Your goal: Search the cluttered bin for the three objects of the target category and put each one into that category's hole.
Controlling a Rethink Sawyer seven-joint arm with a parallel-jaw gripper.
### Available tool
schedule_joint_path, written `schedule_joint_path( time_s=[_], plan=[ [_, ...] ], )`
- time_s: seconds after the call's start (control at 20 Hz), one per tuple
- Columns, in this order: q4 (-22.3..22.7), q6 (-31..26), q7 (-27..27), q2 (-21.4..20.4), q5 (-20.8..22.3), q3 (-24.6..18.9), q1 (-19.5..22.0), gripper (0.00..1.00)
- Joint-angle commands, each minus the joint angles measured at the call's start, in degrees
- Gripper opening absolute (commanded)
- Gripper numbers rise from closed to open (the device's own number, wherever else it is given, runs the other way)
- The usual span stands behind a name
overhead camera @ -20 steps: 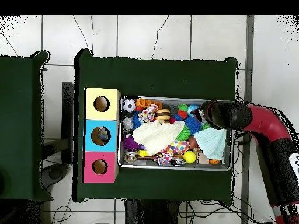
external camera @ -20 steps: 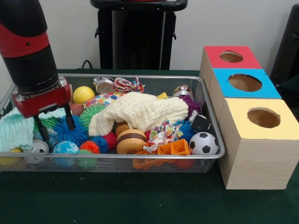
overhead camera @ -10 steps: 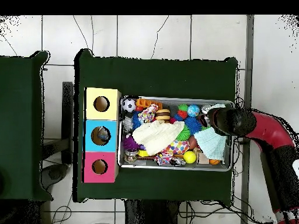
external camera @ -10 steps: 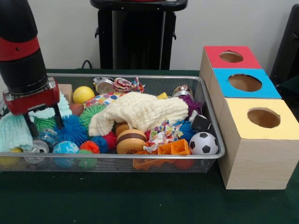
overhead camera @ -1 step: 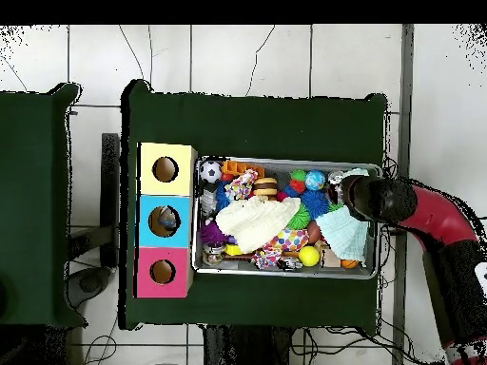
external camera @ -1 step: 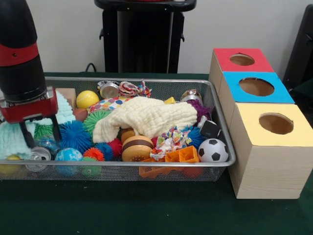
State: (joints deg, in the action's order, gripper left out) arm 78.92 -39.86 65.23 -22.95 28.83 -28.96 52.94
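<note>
The arm's fingers (external camera @ -1 step: 40, 133) hang apart, released and grasping nothing, over the end of the wire bin (external camera @ -1 step: 146, 164) farthest from the three boxes. Between and behind the fingers lies a pale mint knitted cloth (external camera @ -1 step: 12, 137); a silver can (external camera @ -1 step: 39, 155) rests just below them, and a blue spiky ball (external camera @ -1 step: 76, 134) lies just beside the finger nearer the boxes. Farther toward the boxes, a cream cloth (external camera @ -1 step: 146, 117) covers the middle of the clutter, with a toy burger (external camera @ -1 step: 137, 148) and a soccer ball (external camera @ -1 step: 213, 150) at the bin's front. Well apart from the fingers stand the red box (external camera @ -1 step: 240, 59), blue box (external camera @ -1 step: 257, 87) and yellow box (external camera @ -1 step: 275, 124), each holed on top.
</note>
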Motion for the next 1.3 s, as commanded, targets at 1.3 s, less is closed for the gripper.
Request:
schedule_joint_path(
  time_s=[1.3],
  plan=[
    [-1.77, -0.76, 7.82, 2.24, -8.24, 7.03, -4.7, 1.0]
  ],
)
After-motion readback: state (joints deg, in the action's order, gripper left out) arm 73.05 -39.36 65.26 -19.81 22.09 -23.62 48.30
